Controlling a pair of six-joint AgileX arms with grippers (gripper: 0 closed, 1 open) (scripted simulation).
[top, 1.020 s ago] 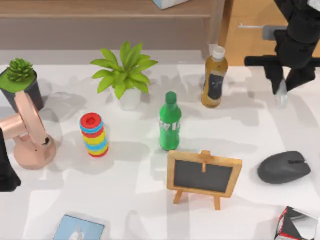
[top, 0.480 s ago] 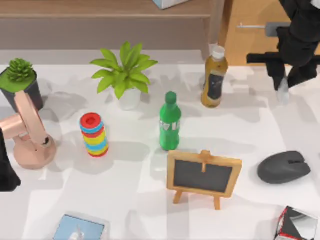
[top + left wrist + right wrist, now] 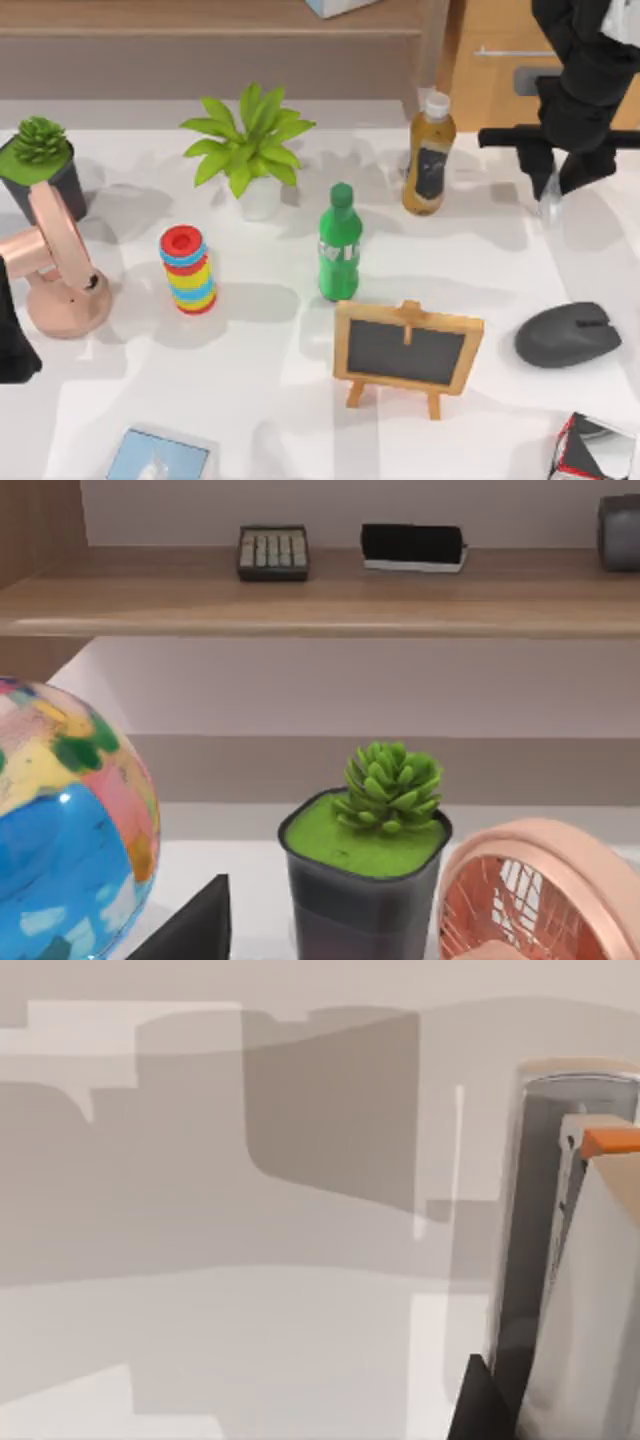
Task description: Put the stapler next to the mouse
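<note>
One stapler [image 3: 551, 203] (in right end effector [image 3: 556, 188]), one mouse [image 3: 568, 334].

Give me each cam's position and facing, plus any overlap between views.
Top view: above the table, looking down; right gripper at the far right holding the stapler, mouse nearer; left arm parked at the left edge.
Left wrist view: low by the table's left side, facing the back shelf, past a succulent pot, pink fan and globe.
Right wrist view: close above the table, along the stapler in its gripper.
Shared: succulent pot and fan, top and left wrist; stapler, top and right wrist.
</note>
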